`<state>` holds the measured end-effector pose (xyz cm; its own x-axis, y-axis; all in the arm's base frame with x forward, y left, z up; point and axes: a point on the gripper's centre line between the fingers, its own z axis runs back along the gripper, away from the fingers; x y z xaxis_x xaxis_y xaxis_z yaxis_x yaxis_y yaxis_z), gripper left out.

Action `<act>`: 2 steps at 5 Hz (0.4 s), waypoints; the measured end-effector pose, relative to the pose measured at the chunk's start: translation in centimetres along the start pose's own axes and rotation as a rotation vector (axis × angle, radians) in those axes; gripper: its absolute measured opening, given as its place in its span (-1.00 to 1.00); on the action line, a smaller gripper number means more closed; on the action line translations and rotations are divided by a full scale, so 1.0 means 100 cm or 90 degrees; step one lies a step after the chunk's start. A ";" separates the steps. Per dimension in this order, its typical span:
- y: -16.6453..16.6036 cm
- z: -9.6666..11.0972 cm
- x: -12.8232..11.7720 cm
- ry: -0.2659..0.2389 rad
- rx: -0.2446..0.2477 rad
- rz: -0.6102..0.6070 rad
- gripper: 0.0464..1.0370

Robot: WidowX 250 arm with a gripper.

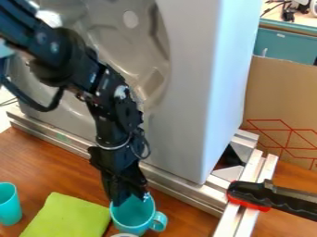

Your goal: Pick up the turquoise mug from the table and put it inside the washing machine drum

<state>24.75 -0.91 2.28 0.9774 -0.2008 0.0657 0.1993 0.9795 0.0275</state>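
The black tool (129, 199) hangs down at the far rim of a teal mug (132, 215), its lower end overlapping the mug's opening from this angle. I cannot tell whether it is spread, pressed together or pinching the rim. The mug is upright on the wooden counter (186, 217), near the lower edge of the view, its handle (160, 222) facing the right side.

The mug looks like light, stiff plastic, or possibly glazed ceramic; if ceramic, it would be heavier and could chip. Its smooth wall may slip under a loose hold. The rim seems the best place to pinch from above, away from the handle, whose weight could make the mug tilt.

Just beside it lies a lime-green cloth (66, 216), apparently soft and limp, and past that a teal cup (9, 204) at the left edge. Metal rails (180, 187) run behind, in front of a large grey-white housing (201, 92). A black clamp with red pads (254, 193) sits on the rails at right. Farther back are a cardboard sheet (282, 97) with red lines and a teal cabinet (285, 44).
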 end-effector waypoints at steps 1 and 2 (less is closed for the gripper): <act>0.009 0.038 -0.009 -0.054 0.045 0.062 -0.93; 0.022 0.086 -0.012 -0.164 0.091 0.179 -0.93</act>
<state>23.43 1.40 10.80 0.9395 0.0602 0.3371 -0.1029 0.9886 0.1100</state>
